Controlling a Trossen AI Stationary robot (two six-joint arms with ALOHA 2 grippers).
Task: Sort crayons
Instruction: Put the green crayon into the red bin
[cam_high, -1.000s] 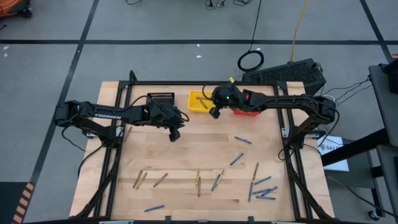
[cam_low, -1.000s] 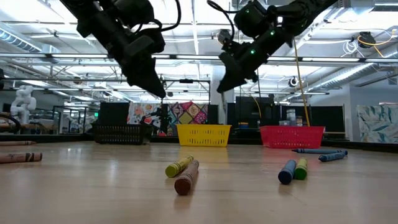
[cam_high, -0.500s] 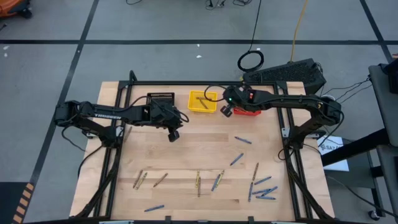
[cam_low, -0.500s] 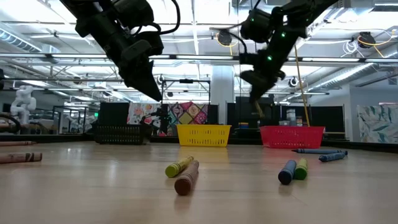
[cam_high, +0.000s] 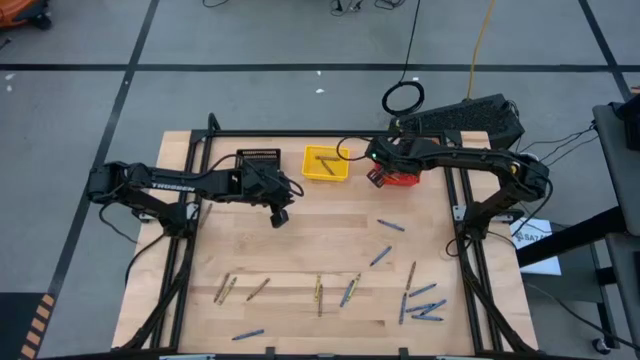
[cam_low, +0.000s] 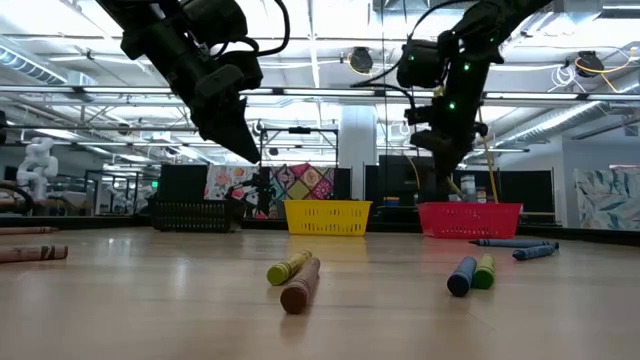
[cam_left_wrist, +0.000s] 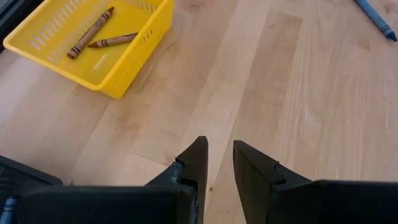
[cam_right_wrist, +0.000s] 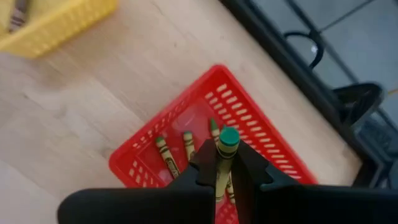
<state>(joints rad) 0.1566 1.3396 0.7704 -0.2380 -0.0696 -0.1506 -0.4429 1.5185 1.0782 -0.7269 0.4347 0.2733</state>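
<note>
Olive-green crayon (cam_right_wrist: 225, 155) is sitting clamped in your right pincer (cam_right_wrist: 222, 163), its tip poking out past the fingertips and its long axis running across the fingers. The red mesh basket (cam_right_wrist: 264, 138) is lying directly below and ahead of that pincer, with three more olive crayons (cam_right_wrist: 163, 155) already resting in it, so the coming move looks like a plain release downward; the drop turns on the pincer hanging over the basket's inside and not its rim. Your left pincer (cam_left_wrist: 219, 163) is hovering narrowly parted and holding nothing, above bare tabletop (cam_left_wrist: 298, 106), with the yellow basket (cam_left_wrist: 118, 56) ahead and to one side of it, two brown crayons (cam_left_wrist: 91, 32) inside. The remaining loose crayons (cam_high: 420, 305) are lying scattered well behind both pincers, across the width of the table.
</note>
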